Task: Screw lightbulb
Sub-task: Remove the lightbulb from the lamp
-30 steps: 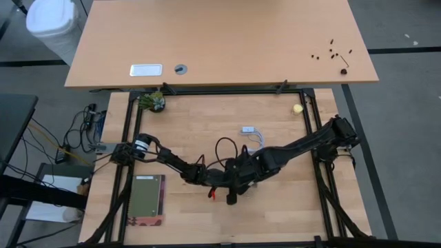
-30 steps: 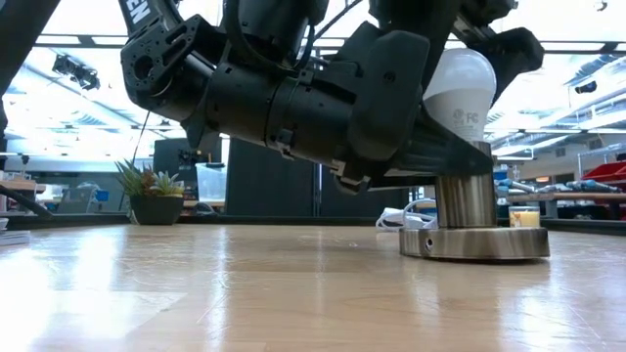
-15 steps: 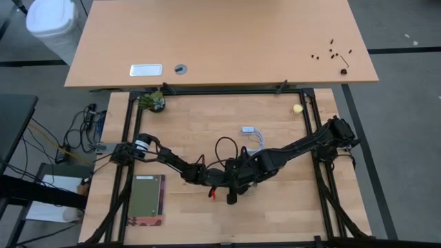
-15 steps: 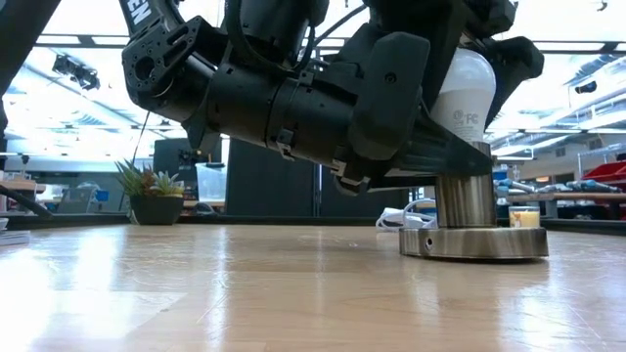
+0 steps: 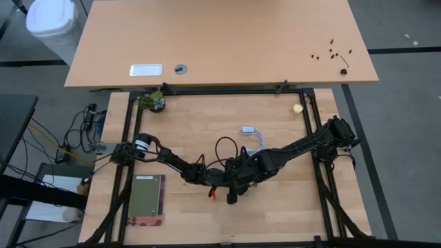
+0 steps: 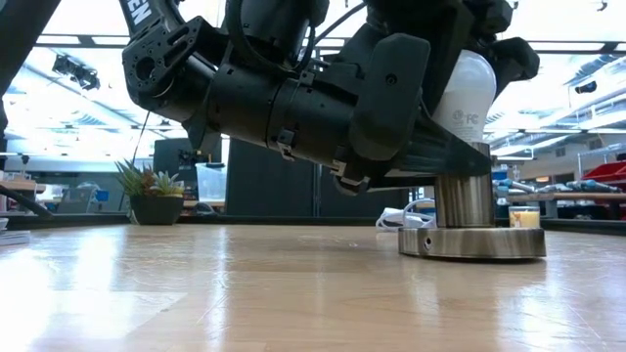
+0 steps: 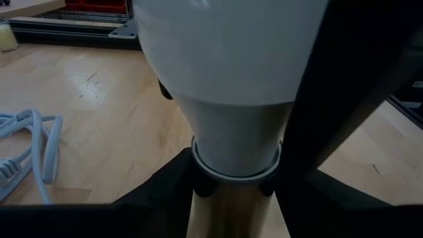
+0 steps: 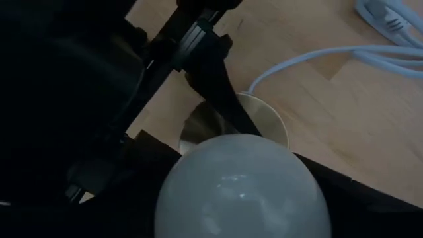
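Table ctr, L→R. Left gripper (image 5: 222,180) reached in from 9 o'clock, fingers clamped on socket stem (image 6: 464,200), steadying it against twist. Lightbulb (image 6: 465,93) stood upright in socket. Right gripper (image 5: 241,176), from 3 o'clock, fingers round globe; grip: cannot tell.
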Robot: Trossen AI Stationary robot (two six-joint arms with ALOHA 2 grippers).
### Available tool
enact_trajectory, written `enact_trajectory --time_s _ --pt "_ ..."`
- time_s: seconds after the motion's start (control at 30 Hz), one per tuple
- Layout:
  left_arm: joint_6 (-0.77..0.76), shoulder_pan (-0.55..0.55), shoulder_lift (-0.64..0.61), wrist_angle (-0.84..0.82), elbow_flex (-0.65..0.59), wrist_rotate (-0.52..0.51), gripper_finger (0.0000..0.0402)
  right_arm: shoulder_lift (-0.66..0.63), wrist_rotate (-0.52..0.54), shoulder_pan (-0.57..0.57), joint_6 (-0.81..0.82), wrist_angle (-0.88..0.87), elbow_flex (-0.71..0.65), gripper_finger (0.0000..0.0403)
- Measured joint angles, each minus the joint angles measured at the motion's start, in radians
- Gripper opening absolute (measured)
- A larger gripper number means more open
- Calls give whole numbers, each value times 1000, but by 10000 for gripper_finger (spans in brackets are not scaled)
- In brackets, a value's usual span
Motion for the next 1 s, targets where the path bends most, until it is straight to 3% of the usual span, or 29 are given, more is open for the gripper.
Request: enact_trajectory --time_s 0.13,0.27,0.4,0.6,1.0 --pt "0 0 0 -1 0 0 188 0 -6 0 -28 2 0 262" --pt "0 0 0 -1 0 0 188 0 -22 0 -93 6 0 275" --pt "1 0 0 -2 0 1 188 0 -32 1 -271 11 0 284" --pt "5 0 0 -2 0 1 188 0 -56 3 -651 15 0 273" --pt "2 0 0 -3 0 2 188 0 -61 13 -1561 8 0 284"
